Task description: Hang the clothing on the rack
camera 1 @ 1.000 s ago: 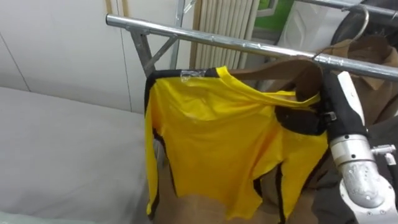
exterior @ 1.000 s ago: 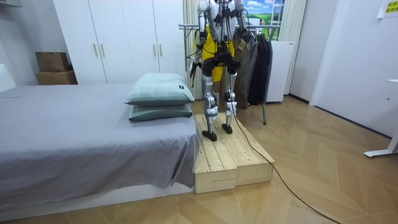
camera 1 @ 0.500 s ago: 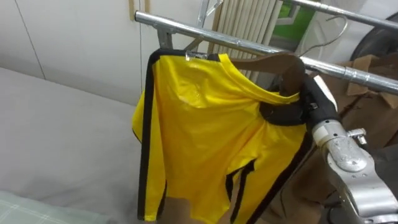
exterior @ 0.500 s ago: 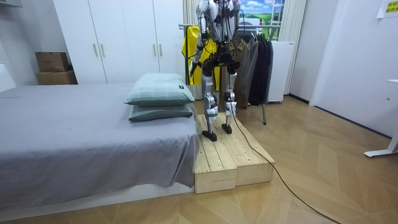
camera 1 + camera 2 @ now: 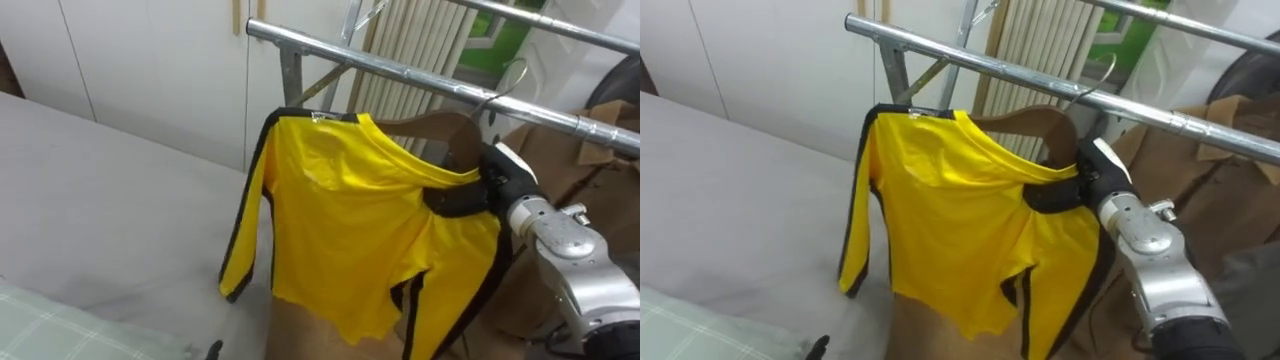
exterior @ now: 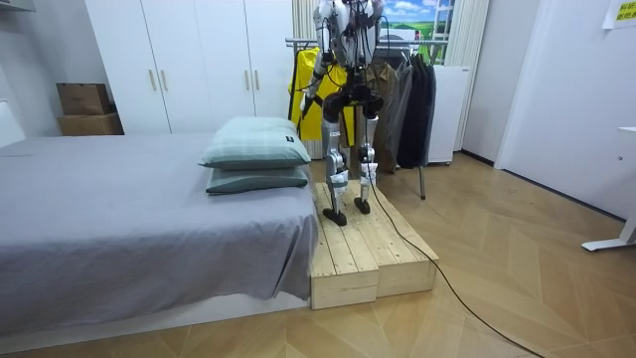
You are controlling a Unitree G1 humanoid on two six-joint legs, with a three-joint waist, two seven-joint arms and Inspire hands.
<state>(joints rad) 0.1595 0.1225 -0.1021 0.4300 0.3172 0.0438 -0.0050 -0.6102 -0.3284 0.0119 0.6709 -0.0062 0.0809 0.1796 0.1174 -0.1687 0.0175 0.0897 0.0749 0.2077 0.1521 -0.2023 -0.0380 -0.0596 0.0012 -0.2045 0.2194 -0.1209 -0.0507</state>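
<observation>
1. Standing on a wooden platform (image 6: 370,261) beside the grey bed (image 6: 119,214), in the upper middle of the room view, back to the camera and facing the clothes rack.
2. Across the top of the eye views, slanting down to the right: the metal rail (image 5: 400,70) of that rack.
3. Just below the rail, mid-frame: a yellow shirt (image 5: 350,220) with black trim, draped over a brown wooden hanger (image 5: 440,130); one sleeve hanging down at the shirt's left edge.
4. Right hand (image 5: 488,185) at centre right, dark fingers (image 5: 455,198) curled round the hanger's right shoulder and the yellow cloth over it, clamping both.
5. Wire hook (image 5: 505,80) rising from the hanger and crossing the rail; impossible to tell whether resting on it or just held against it.
6. Left hand (image 6: 304,103) low at the side, left of the body in the room view; too small there to say whether spread or closed.
7. At the right edge, behind the forearm: brown coats (image 5: 590,170) on the same rail.
8. Bottom left corner: a checked pillow (image 5: 40,320) on the bed.
</observation>
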